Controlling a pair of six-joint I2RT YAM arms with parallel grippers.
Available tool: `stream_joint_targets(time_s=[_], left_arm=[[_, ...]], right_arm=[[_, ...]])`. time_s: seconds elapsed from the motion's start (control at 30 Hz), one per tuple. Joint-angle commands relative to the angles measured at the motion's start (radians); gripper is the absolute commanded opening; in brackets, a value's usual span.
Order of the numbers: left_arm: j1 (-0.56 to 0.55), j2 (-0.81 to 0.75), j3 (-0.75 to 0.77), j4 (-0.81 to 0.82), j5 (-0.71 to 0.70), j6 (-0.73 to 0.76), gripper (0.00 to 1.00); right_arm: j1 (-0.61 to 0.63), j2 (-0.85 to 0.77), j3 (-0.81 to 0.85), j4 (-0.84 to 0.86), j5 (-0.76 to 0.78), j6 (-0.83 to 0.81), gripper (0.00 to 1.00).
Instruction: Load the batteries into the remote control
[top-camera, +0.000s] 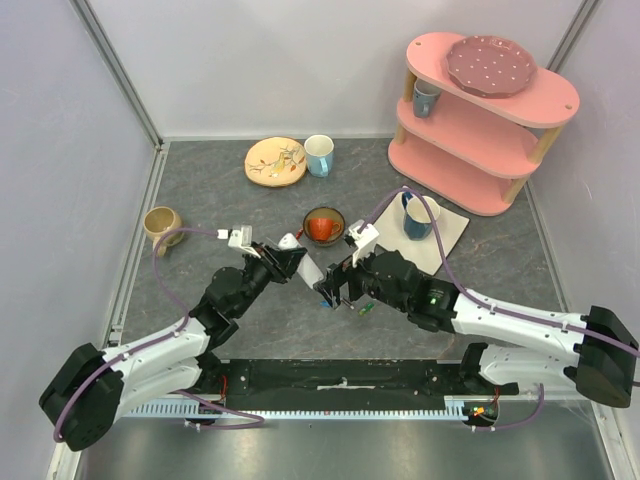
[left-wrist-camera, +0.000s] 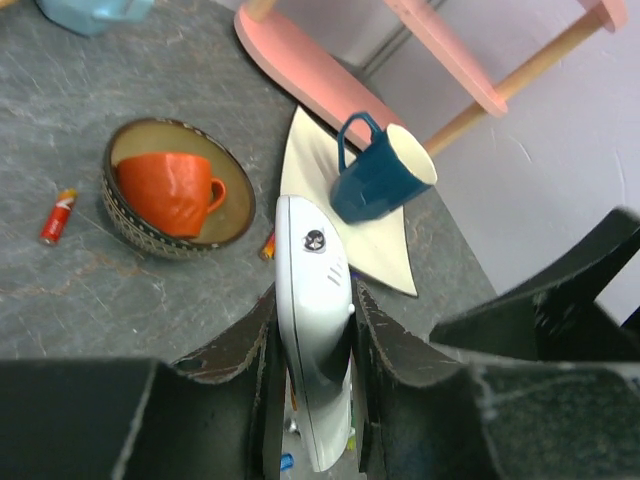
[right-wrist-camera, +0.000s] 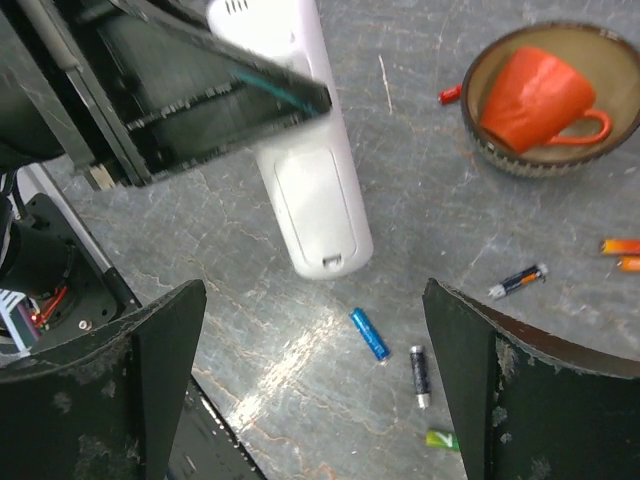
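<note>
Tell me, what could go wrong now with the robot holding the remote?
The left gripper pinches the remote control with one end sticking out, so a push there might twist it loose. The blue battery and black battery lie loose under the open right gripper; a clumsy grab could roll them away.

- Tan mug (top-camera: 161, 224) by the table's (top-camera: 200, 180) left edge.
- Yellow plate (top-camera: 275, 161) and light blue mug (top-camera: 319, 155) at the far edge.
- Pink shelf (top-camera: 470, 132) in the far right corner (spotted plate (top-camera: 490, 63) on top).
- Orange cup (top-camera: 322, 229) in a bowl (top-camera: 306, 222), mid-table.
</note>
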Motion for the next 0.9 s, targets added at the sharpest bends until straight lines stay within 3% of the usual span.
stream_joint_targets(time_s=[0.0,0.5,0.87], left_arm=[[-0.003,-0.024,0.033,-0.051,0.075,-0.059,0.02],[-0.003,-0.070,0.105,-0.180,0.169,-0.093,0.02],[-0.003,-0.074,0.116,-0.180,0.203,-0.132,0.02]], right_arm=[[-0.002,0.023,0.099,-0.047,-0.003,-0.148,0.98],[0.000,0.184,0.204,-0.092,-0.099,-0.215,0.98],[0.004,0.232,0.193,-0.075,-0.142,-0.225,0.76]])
